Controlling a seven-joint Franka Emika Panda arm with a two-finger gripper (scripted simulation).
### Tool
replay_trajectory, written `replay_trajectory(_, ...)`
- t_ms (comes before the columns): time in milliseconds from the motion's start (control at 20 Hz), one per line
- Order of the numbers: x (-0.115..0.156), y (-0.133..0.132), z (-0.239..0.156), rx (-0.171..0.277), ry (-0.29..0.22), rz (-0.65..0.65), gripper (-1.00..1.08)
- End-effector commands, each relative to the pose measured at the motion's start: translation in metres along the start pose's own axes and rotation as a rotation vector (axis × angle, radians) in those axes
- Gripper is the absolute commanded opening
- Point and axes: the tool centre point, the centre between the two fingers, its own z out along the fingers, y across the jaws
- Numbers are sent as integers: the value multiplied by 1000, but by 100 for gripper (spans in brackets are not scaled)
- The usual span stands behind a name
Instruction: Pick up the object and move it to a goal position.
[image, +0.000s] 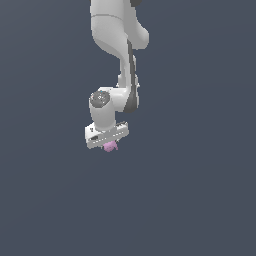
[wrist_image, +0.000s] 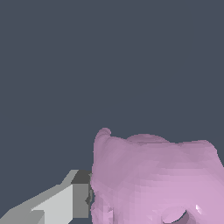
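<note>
The object (image: 111, 146) is a small lumpy pink-purple blob sitting right under the white hand of my gripper (image: 109, 144), below the middle of the exterior view. Up close in the wrist view the object (wrist_image: 153, 179) fills much of the picture. One grey-white finger (wrist_image: 65, 202) presses against its side, while the other finger is hidden behind the blob. The jaws look shut on the object. Nothing shows whether the blob rests on a surface or hangs in the air.
Around the arm (image: 117, 45) there is only a flat, uniform dark blue-grey background. No other objects, edges or goal marker show in either view.
</note>
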Motion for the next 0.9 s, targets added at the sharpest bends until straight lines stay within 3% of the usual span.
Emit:
replay_trajectory(0,4,5,-5,-1,1,0,-100)
replay_trajectory(850,59,76,-73,0,1,0,-100)
